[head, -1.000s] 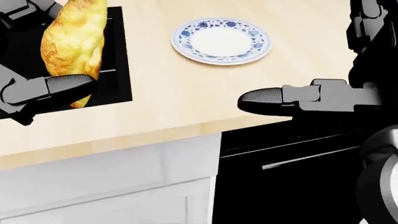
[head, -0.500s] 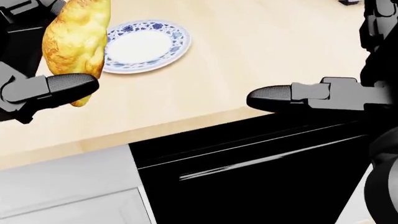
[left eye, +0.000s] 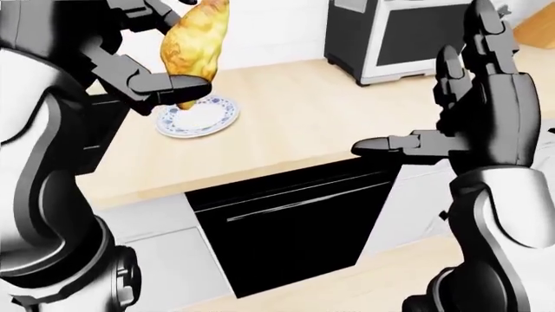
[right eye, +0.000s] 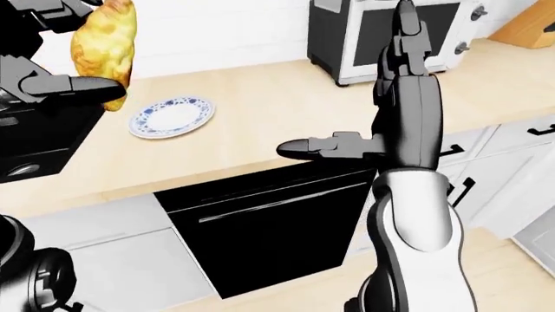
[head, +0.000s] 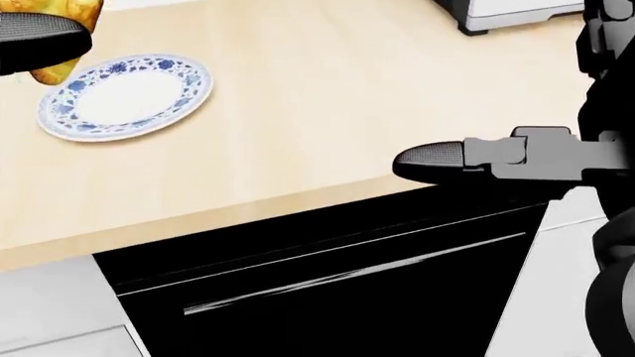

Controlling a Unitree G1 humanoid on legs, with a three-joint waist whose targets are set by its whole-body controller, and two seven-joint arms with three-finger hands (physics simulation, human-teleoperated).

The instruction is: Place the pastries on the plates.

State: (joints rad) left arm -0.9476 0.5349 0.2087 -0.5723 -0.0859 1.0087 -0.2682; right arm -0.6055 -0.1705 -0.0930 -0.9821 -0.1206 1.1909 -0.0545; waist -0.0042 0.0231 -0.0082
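Note:
A golden croissant-like pastry [left eye: 196, 45] hangs upright in my left hand [left eye: 169, 55], whose fingers are shut round it, well above the counter. The blue-and-white patterned plate [head: 124, 97] lies bare on the light wooden counter [head: 327, 104] at the upper left of the head view. My right hand [left eye: 451, 107] is held up open over the counter's edge at the right, thumb [head: 437, 160] pointing left, holding nothing.
A black dishwasher front [head: 327, 275] sits under the counter. A black-and-white oven-like appliance [right eye: 390, 32] stands on the counter at the upper right. More of the wooden counter shows at the far right. White cabinets flank the dishwasher.
The camera has shifted to the right, so plate and counter slide left in the head view. The pastry in my left hand has moved to the view's top left corner.

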